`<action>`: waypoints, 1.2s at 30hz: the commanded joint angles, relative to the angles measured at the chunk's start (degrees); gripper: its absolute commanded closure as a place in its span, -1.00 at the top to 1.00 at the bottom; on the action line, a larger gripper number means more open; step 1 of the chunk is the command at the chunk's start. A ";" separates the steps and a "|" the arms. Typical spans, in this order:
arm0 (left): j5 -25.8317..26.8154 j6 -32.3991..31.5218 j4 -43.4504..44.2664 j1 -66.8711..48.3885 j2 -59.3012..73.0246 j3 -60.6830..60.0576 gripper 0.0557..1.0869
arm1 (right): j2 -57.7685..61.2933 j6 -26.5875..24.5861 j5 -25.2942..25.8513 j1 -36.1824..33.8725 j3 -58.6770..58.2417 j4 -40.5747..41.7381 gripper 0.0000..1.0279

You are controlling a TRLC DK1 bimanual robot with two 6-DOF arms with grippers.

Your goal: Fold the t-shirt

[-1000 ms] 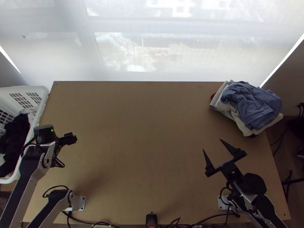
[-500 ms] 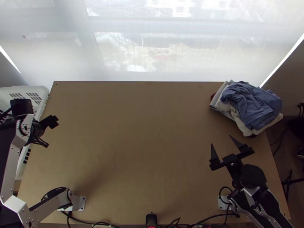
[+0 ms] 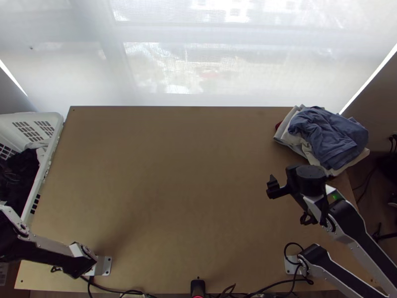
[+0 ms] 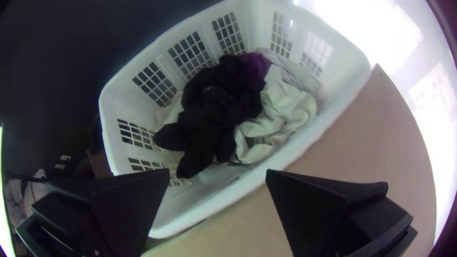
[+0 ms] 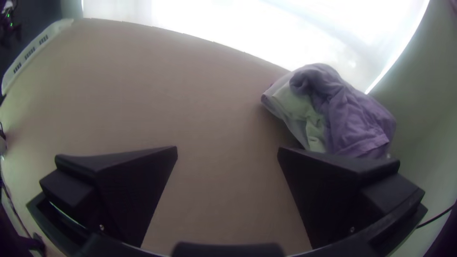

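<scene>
In the left wrist view my left gripper (image 4: pixel 218 171) stands open above the near rim of the white laundry basket (image 4: pixel 223 200), with nothing between its fingers. Bunched black cloth (image 4: pixel 214 112), whitish cloth (image 4: pixel 283 107) and a bit of purple cloth (image 4: pixel 254 65) lie inside; I cannot tell which is a t-shirt. My right gripper (image 3: pixel 273 187) is over the table's right part, just left of and nearer than the clothes pile. In the right wrist view the right gripper (image 5: pixel 228 148) is open and holds nothing.
A pile of clothes (image 3: pixel 327 136), rumpled blue cloth on top of whitish layers, lies at the table's far right corner. The wooden table (image 3: pixel 183 188) stretches between basket and pile. Cables (image 3: pixel 119 291) run along the near edge.
The left arm has swung left, its gripper leaving the table's left side for the basket. The right gripper first shifted slightly right, then the arm moved forward and its gripper turned leftward.
</scene>
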 commanded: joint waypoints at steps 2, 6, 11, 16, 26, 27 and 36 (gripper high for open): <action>-4.53 6.86 2.81 7.94 17.07 13.82 0.91 | 6.44 12.69 -4.22 0.23 9.76 -3.19 0.91; -4.44 7.92 2.81 10.40 25.77 21.91 0.91 | 5.74 7.85 -4.22 4.45 10.55 -1.96 0.91; -4.09 6.95 1.31 11.28 36.58 31.66 0.90 | 10.04 7.50 -4.05 3.13 13.80 -3.27 0.91; -3.83 6.95 4.48 10.66 44.14 35.53 0.90 | 18.57 8.91 -4.40 0.84 23.82 -16.99 0.91; 0.57 2.29 5.27 8.29 56.09 43.35 0.90 | 26.39 8.12 -6.86 1.37 32.35 -26.92 0.91; 0.48 1.94 5.27 8.20 56.97 44.32 0.90 | 27.01 7.94 -6.95 1.28 32.70 -27.44 0.91; -0.84 1.06 6.15 8.38 60.57 46.87 0.25 | 29.03 4.69 -6.95 2.07 32.00 -28.32 0.91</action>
